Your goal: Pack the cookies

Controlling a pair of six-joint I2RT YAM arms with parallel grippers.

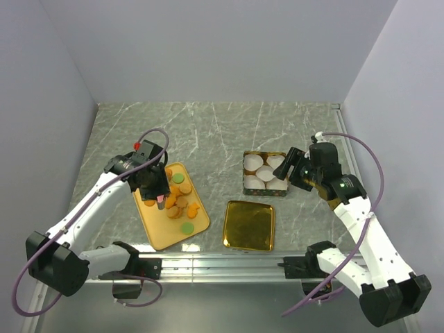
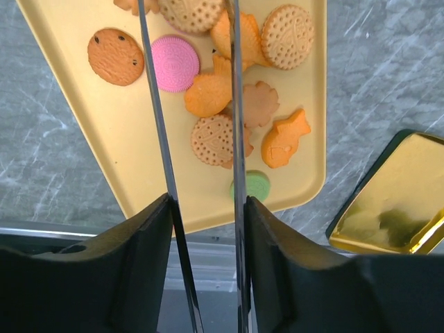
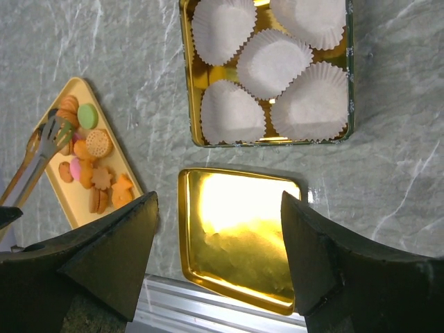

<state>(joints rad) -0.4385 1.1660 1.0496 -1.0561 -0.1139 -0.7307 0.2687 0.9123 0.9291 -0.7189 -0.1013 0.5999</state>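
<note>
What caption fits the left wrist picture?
Left gripper holds slim silver tongs above small colourful cookies on a flat yellow tray.

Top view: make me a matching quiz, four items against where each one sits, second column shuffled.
1 cookies
2 paper cups
3 gold lid
4 tongs

A in the gold tin
B in the left gripper
C on the yellow tray
D flat on the table

Pairs: 1-C, 2-A, 3-D, 4-B.
</note>
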